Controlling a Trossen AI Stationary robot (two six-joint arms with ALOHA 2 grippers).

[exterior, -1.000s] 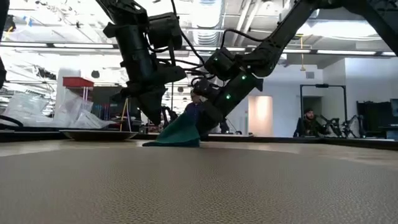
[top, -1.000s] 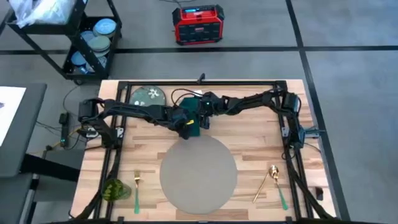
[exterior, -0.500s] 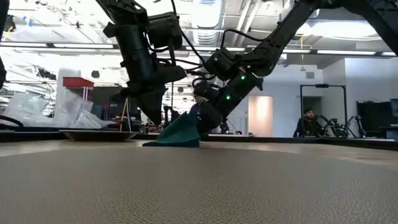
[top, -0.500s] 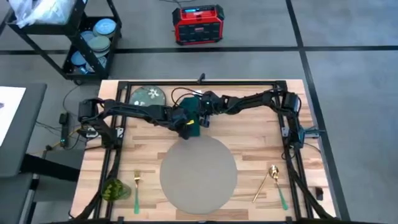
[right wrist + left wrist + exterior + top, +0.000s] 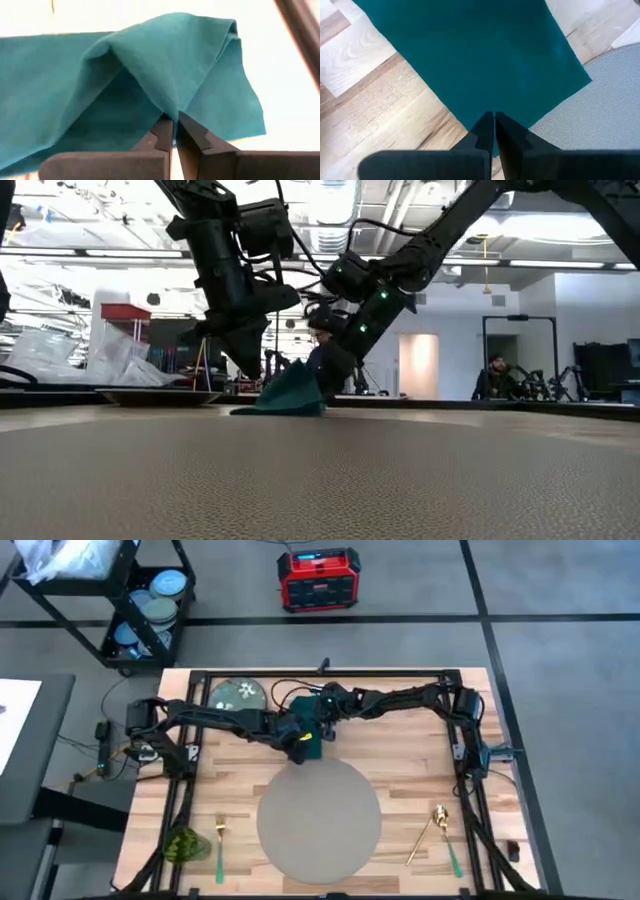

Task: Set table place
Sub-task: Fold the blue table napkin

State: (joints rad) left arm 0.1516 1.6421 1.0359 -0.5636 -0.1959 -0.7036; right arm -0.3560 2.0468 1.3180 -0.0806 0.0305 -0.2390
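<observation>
While both pincers, left (image 5: pixel 493 131) and right (image 5: pixel 174 131), stay clamped on the napkin (image 5: pixel 312 743), the placemat (image 5: pixel 320 820) lies just beside it.

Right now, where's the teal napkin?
High view: teal napkin lies mid-table just beyond the grey placemat, pinched by both the left gripper and right gripper.

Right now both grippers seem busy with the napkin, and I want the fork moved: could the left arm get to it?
Probably not yet: the left gripper is shut on the napkin. The fork lies unobstructed.
</observation>
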